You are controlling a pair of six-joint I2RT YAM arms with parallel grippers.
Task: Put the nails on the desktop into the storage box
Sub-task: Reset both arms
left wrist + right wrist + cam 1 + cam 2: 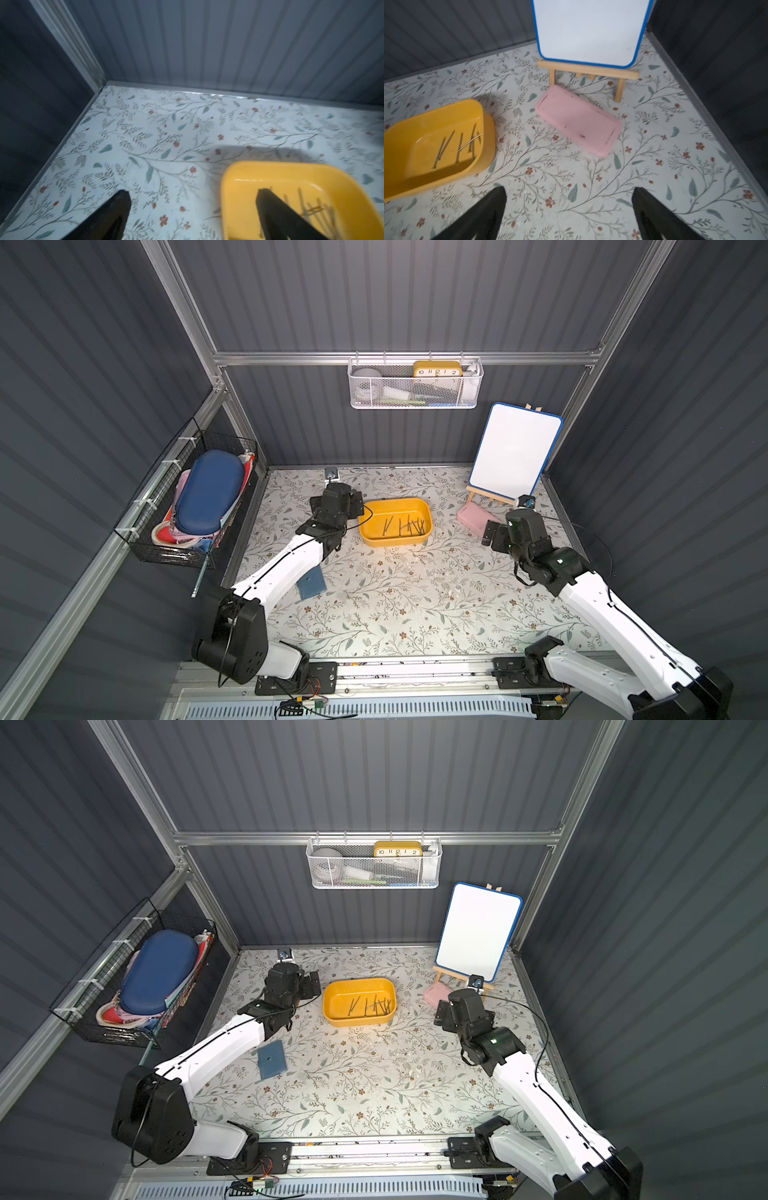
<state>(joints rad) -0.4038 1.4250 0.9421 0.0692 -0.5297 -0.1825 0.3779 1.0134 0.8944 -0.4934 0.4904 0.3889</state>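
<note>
The yellow storage box [424,511] [332,999] stands on the flower-printed desktop [415,597] near the back middle. Several dark nails [406,527] [372,1006] [456,145] lie on its floor. No nail shows on the desktop itself. My left gripper [194,196] [337,506] hovers at the box's left end, open and empty. One of its fingers [276,216] shows in front of the box [239,197] in the left wrist view. My right gripper [570,193] [515,531] is open and empty over bare desktop, well to the right of the box [402,182].
A flat pink case [473,517] [577,122] lies ahead of the right gripper, before a small whiteboard on a wooden easel [513,452]. A blue square pad [311,583] lies beside the left arm. A black wire basket [199,506] hangs on the left wall, a white mesh basket [415,385] on the back wall.
</note>
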